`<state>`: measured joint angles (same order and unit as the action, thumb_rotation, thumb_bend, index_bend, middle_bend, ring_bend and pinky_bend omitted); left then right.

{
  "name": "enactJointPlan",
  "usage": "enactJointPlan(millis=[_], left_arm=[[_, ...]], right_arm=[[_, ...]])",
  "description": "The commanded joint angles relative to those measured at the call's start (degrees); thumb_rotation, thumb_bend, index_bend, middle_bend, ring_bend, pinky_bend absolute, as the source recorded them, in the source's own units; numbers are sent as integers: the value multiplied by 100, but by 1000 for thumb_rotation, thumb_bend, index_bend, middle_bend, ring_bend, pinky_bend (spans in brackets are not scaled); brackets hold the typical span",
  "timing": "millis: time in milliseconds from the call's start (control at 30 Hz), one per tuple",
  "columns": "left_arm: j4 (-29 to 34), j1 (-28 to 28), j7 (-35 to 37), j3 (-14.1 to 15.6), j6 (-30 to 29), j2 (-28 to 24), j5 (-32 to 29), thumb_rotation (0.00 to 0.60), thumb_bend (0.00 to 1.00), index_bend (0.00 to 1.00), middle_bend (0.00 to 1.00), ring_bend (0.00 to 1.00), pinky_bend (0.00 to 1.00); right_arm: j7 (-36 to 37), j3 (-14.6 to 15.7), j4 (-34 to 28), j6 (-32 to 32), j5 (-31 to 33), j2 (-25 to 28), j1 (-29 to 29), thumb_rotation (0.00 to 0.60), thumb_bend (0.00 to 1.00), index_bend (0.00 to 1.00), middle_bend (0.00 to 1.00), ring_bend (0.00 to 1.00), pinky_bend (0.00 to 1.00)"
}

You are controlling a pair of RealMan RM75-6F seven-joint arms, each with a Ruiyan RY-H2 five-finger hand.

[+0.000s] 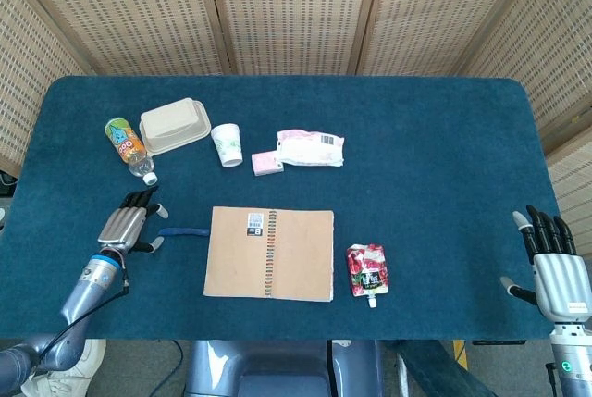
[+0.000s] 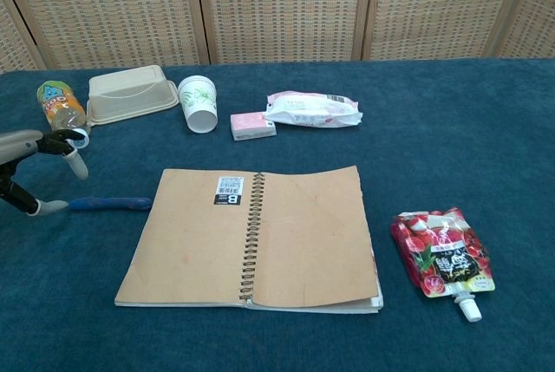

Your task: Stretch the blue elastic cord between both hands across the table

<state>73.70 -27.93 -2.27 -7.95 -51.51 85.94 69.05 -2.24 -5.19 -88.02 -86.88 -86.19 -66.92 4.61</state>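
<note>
The blue elastic cord point(image 1: 183, 231) is lying near the counter's left edge, against the notebook point(image 1: 269, 253), not yet gripped. The left hand point(image 1: 126, 224) is hovering beside its end, fingers spread. The right hand point(image 1: 553, 267) is waiting spread at the right edge, so the stretching is not started.

Short blue elastic cord point(image 1: 184, 231), slack and unstretched, lying flat on the dark teal cloth tabletop point(image 1: 444, 175). Stretched out roughly parallel to the near edge, in the left half, closer to the near edge than the far one. Slightly wavy along its length.
</note>
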Motion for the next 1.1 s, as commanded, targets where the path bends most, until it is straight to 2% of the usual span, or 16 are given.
enactJointPlan(millis=[33,467,1100], left_arm=[[-72,-48,-71,14,28,121,-71,600,339,387,0,0,0],[-233,-149,-282,-17,100,295,-372,600,342,434,0,0,0],[-383,-220,-276,21,50,493,-358,600,377,511,0,0,0]], right_arm=[[30,-6,3,3,10,11,1,600,0,2,0,0,0],[166,-28,30,56,71,54,14,600,0,2,0,0,0],[213,-23,37,111,100,77,31,600,0,2,0,0,0]])
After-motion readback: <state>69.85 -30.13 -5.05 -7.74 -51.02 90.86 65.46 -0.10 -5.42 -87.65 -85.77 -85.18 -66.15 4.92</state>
